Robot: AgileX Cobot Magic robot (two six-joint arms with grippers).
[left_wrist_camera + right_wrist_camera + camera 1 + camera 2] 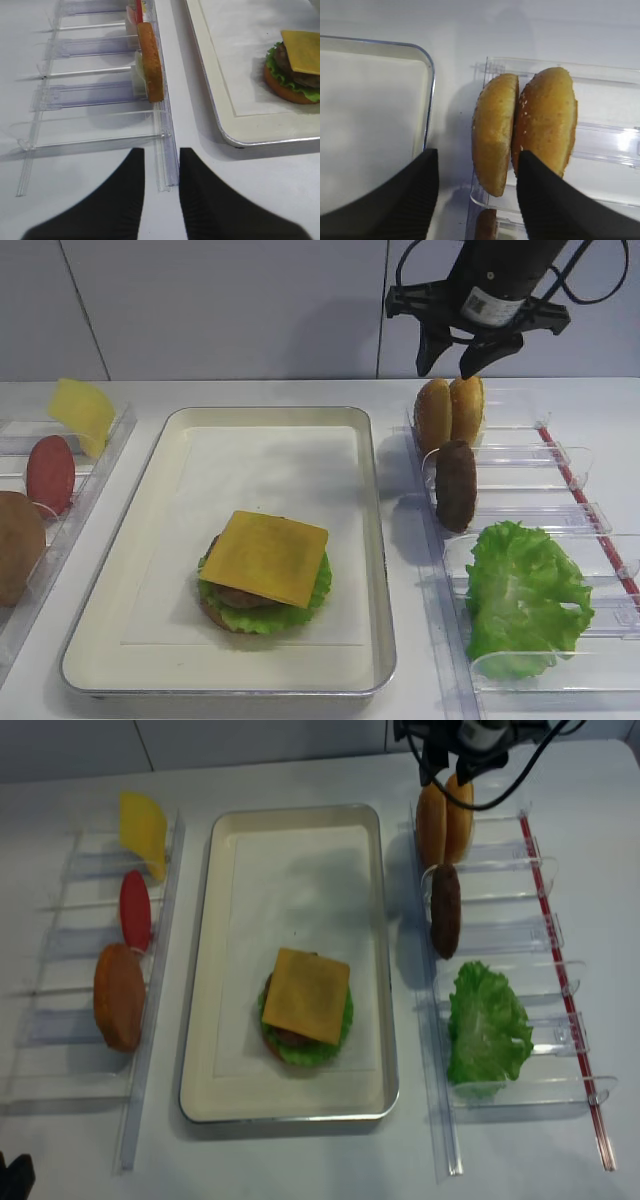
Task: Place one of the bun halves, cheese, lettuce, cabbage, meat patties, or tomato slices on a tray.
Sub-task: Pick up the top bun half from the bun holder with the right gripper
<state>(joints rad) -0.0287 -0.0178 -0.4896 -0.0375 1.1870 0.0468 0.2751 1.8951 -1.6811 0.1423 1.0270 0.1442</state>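
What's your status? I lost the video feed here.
Right gripper open, above the two upright bun halves, nothing held. Left gripper open, idle by the left rack. Nothing blocking.

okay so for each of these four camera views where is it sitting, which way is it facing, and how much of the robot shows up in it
Exterior high: in front of the table, angled down at the tray; right gripper open above the bun halves.
Right wrist: on the right arm, looking down between its open fingers at the bun halves.
Left wrist: on the left arm, low beside the left rack; left gripper open.
Realsense: almost overhead, whole layout; right gripper.
Both exterior views share the stacked burger.
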